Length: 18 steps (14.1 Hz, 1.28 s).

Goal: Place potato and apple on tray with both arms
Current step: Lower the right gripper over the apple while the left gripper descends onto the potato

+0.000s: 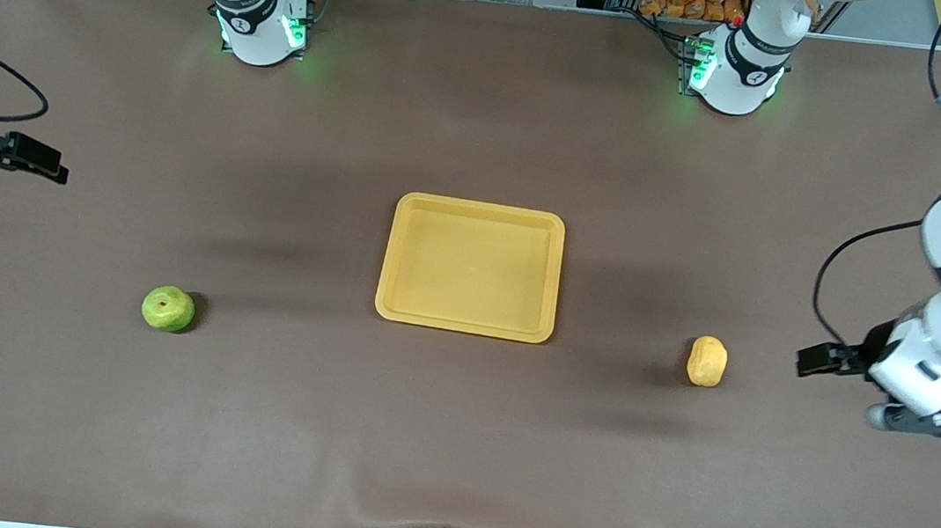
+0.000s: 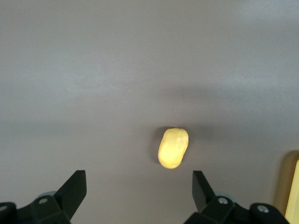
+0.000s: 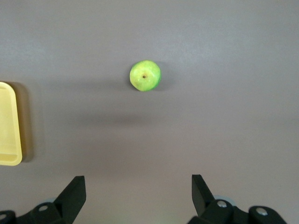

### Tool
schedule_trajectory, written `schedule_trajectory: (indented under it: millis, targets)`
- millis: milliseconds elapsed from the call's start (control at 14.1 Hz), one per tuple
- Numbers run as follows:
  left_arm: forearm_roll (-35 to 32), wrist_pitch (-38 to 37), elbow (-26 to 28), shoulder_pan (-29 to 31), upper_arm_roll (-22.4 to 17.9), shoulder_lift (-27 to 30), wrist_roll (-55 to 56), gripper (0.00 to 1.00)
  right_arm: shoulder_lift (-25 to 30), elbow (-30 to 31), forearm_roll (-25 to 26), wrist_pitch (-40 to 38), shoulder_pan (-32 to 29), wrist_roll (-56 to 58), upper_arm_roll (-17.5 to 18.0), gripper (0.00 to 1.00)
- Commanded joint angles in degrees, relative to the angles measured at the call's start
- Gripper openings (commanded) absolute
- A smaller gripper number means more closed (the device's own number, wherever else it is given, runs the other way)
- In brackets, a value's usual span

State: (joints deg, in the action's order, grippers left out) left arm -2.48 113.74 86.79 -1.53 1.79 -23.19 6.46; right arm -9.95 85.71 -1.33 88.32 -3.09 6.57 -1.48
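The yellow-orange tray (image 1: 477,206) lies empty at the table's middle. The green apple (image 1: 169,308) sits on the table toward the right arm's end, apart from the tray. The yellow-tan potato (image 1: 707,361) lies toward the left arm's end. My left gripper (image 1: 816,359) hangs open and empty over bare table beside the potato. In the left wrist view the potato (image 2: 173,148) lies ahead of the open gripper (image 2: 139,186). My right gripper (image 1: 29,156) hangs open and empty over the table's right arm end. In the right wrist view the apple (image 3: 145,75) lies well ahead of the gripper (image 3: 138,186).
The brown table top looks smooth near its front edge. The tray's rim shows at the edge of the left wrist view (image 2: 294,191) and of the right wrist view (image 3: 8,126). Both arm bases stand along the table's back edge.
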Motion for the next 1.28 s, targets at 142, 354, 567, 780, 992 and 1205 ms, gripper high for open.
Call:
schedule_trajectory:
  millis: [142,354,567,780,992,1205]
  targets:
    - [-0.1,2.9,0.3,-1.8,0.1,-5.4,1.0,1.00,-4.5,-1.4,0.0,2.5,-1.0,0.7,0.8,1.00]
    - [-0.1,4.4,0.6,-1.8,0.1,-8.0,1.0,1.00,-7.2,-1.4,-0.1,5.1,-1.0,0.6,0.8,1.00]
    - [-0.1,6.0,3.5,-1.8,0.1,-8.4,1.3,1.00,-10.0,-1.2,-0.1,7.2,-1.8,0.5,0.8,1.00]
    - [0.0,9.1,10.5,-3.2,0.1,-6.8,1.6,1.00,-13.2,-1.2,-0.8,9.2,-2.7,0.5,0.8,1.00]
    - [0.0,16.3,19.0,-3.2,0.1,-4.0,1.6,1.00,-15.4,-1.2,-0.9,11.6,-2.4,0.3,0.8,1.00]
    - [-0.1,21.2,23.1,-4.3,0.1,-3.3,4.0,1.00,-18.5,-1.2,-1.0,13.7,-2.6,0.2,0.9,1.00]
